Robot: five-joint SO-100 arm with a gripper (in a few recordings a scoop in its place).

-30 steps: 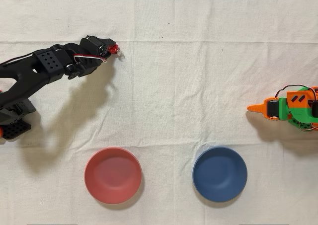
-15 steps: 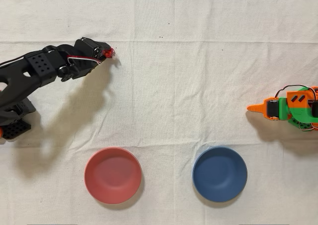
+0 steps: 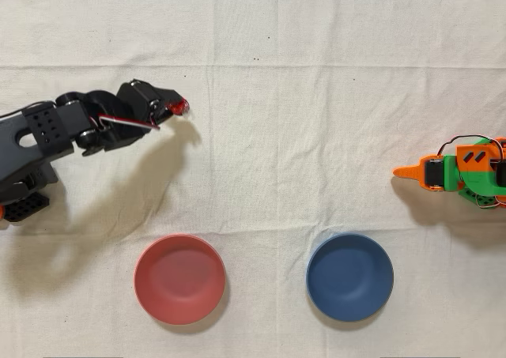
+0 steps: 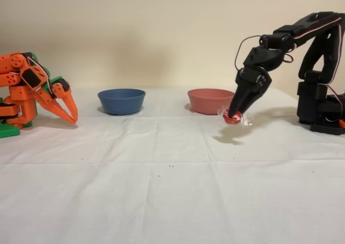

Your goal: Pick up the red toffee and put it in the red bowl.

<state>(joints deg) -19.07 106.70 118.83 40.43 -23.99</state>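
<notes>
Change: gripper (image 4: 235, 113) is now carrying the red toffee (image 4: 233, 117) lower in the overhead view, nearer the red bowl (image 3: 179, 279).
Toffee: being pinched at the gripper's tips, hanging above the surface (image 4: 161, 190).

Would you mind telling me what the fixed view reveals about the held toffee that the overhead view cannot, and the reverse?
Fixed view alone: the red toffee hangs clear of the tablecloth, its shadow below it, pinched in the black arm's hand.

Overhead view alone: the layout across the cloth; the toffee sits well above the red bowl in the picture, not over it.

Both: the hand shut on the toffee, the red bowl and blue bowl holding nothing.
</notes>
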